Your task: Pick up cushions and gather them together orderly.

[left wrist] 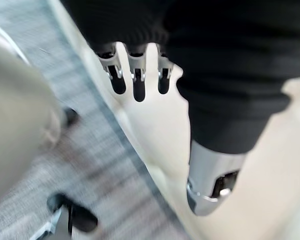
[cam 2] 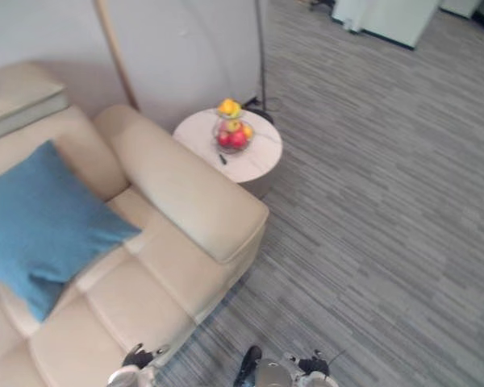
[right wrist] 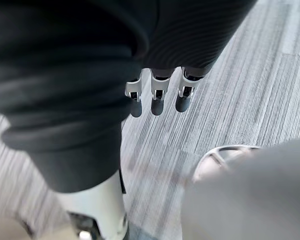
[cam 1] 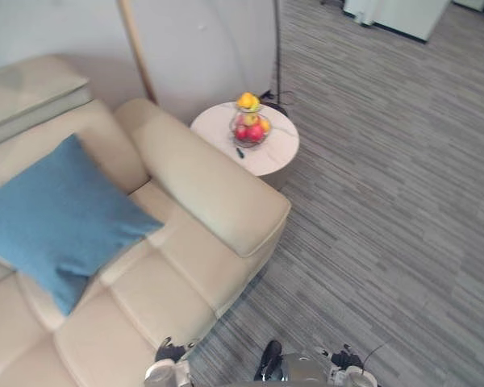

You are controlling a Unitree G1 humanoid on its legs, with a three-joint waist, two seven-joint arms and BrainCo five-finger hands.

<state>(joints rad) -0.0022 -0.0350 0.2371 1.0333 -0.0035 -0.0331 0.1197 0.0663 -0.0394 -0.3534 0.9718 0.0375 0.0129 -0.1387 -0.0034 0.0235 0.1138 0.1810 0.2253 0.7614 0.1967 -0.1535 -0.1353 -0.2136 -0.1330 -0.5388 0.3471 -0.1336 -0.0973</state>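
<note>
Approach step. Blue cushion (cam 1: 60, 222) left of frame on sofa (cam 1: 210, 193). L robot hand (left wrist: 138, 82), R robot hand (right wrist: 158, 97) empty, fingers straight. Next: close in, reach cushion w/ both.

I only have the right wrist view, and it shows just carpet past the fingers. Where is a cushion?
Observer: A blue cushion rests on the sofa seat, against the backrest, ahead on the robot's left.
Operator: Is the left hand on it?
Observer: No. The left hand hangs open by the sofa's front edge, holding nothing.
Operator: Anything beside the sofa?
Observer: A round table with a fruit bowl stands by the armrest.
</note>
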